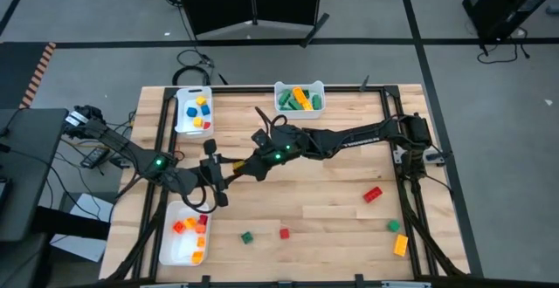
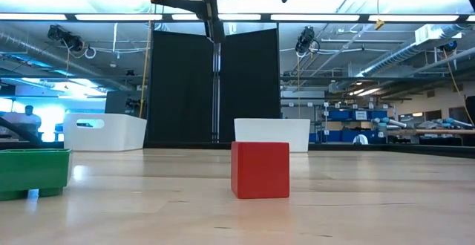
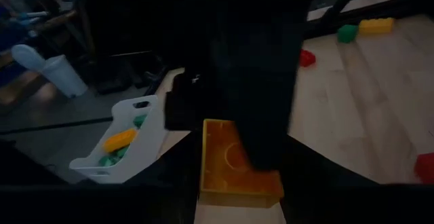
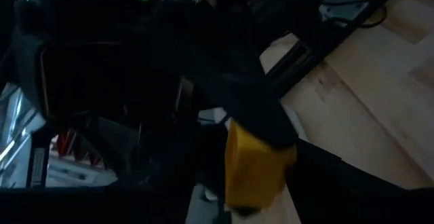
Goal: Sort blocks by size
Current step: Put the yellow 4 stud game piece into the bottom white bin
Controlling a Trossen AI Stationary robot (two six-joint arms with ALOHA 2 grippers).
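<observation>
- Above the middle of the worktop (image 1: 332, 192), toward its left, the two dark arms are brought together, the left claw (image 1: 216, 176) and the right claw (image 1: 238, 171) close to one another and raised off the wood.
- A yellow brick (image 3: 234, 166) is gripped in the left claw, its hollow underside turned to that wrist's camera; the claw is narrowed on it.
- The same yellow brick is seen just before the right claw in the right wrist view, with a dark finger lying across it; whether the right claw is wide or narrow cannot be told.
- At the far left corner, blue, yellow and red blocks are held in a white tray (image 1: 185, 122).
- At the far edge, green and orange blocks are held in a second white tray (image 1: 300, 84).
- At the near left corner, orange and red blocks are held in a third white tray (image 1: 175, 249).
- Loose on the wood are left a red brick (image 1: 373, 194), a small green block (image 1: 247, 236), a small red cube (image 1: 284, 233), and, near the right edge, a green block (image 1: 394, 225) just beside an orange brick (image 1: 400, 245).
</observation>
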